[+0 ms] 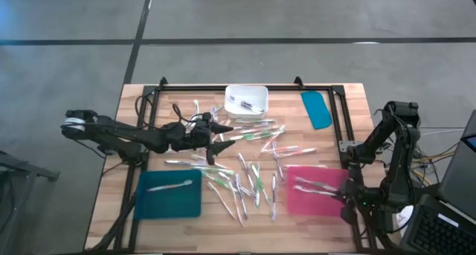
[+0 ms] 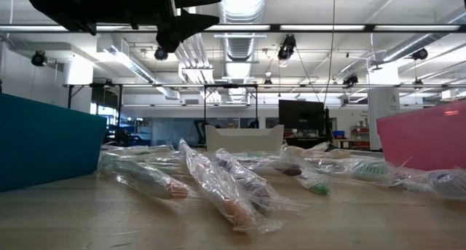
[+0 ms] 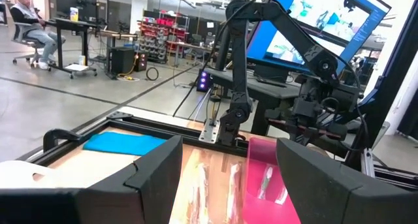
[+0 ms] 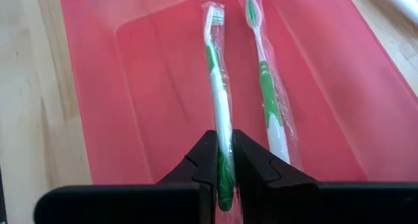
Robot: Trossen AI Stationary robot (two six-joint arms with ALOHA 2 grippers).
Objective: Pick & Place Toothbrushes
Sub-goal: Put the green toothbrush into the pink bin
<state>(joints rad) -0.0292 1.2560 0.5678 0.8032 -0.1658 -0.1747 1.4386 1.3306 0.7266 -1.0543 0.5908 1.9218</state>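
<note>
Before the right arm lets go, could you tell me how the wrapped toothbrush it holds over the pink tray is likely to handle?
The toothbrush probably stays stiff: it juts straight from the right gripper. Its glossy clear wrap looks slippery. It seems light and should lie flat in the pink tray.

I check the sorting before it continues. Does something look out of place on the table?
Yes. A teal lid or tray lies askew beside the white bin, apart from the other trays. Many wrapped toothbrushes still lie scattered mid-table.
</note>
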